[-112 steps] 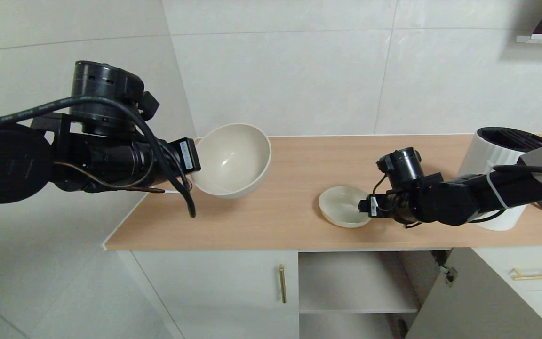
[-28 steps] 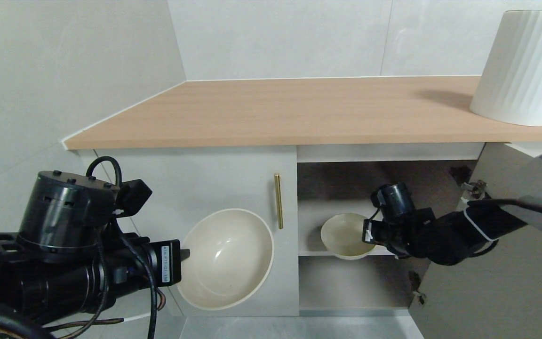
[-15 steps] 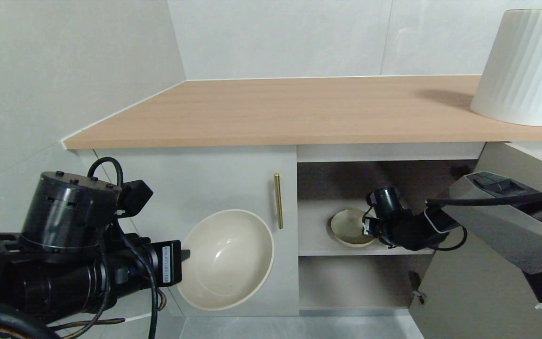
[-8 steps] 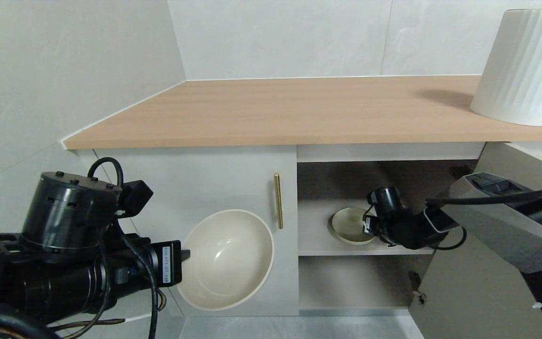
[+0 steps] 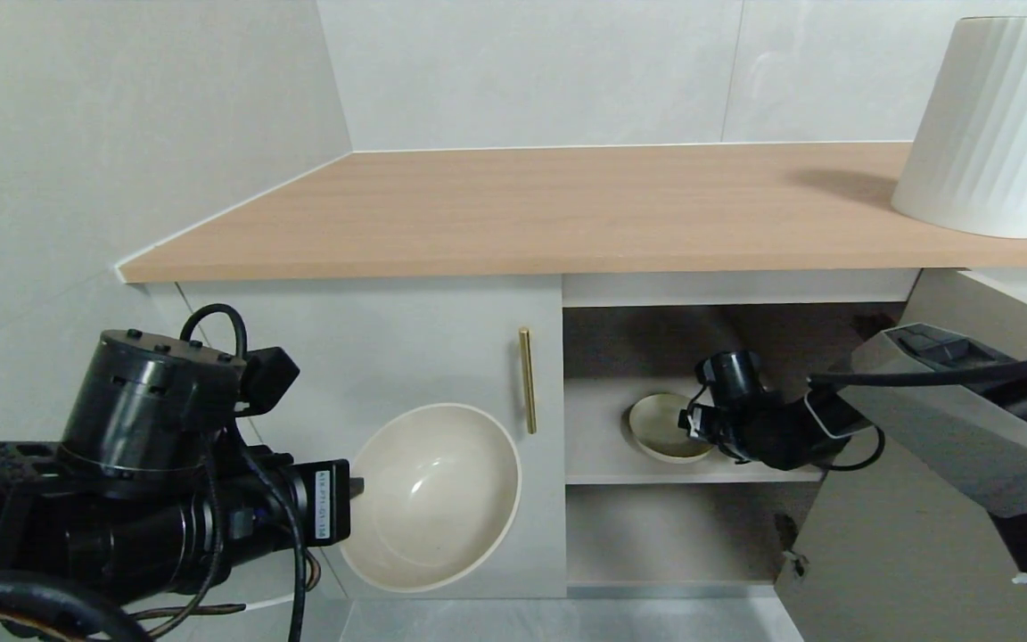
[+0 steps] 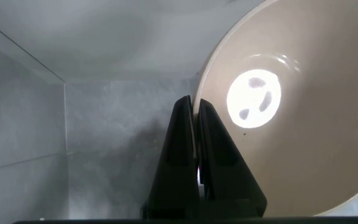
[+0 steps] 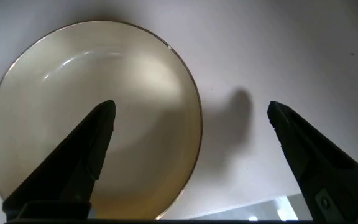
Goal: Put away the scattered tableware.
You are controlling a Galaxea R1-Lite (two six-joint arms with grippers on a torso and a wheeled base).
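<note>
My left gripper (image 5: pixel 353 489) is shut on the rim of a large cream bowl (image 5: pixel 429 495), holding it tilted in front of the closed cabinet door. In the left wrist view the fingers (image 6: pixel 185 134) pinch that large bowl (image 6: pixel 291 118) at its edge. A small cream bowl (image 5: pixel 665 428) lies flat on the middle shelf (image 5: pixel 594 446) of the open cabinet. My right gripper (image 5: pixel 687 423) is inside the cabinet at the small bowl's right edge. In the right wrist view the right gripper (image 7: pixel 190 109) is wide open, its fingers apart over the small bowl (image 7: pixel 92 118).
A wooden countertop (image 5: pixel 567 209) runs above the cabinet, with a white ribbed container (image 5: pixel 986 125) at its right end. The closed door (image 5: pixel 406 348) has a gold handle (image 5: pixel 527 379). The open door (image 5: pixel 915 535) hangs at the right. A lower compartment (image 5: pixel 665 530) lies under the shelf.
The small bowl has gone from tilted in my right gripper to flat on the shelf, and the right gripper has opened. The left arm and large bowl shifted slightly down and right.
</note>
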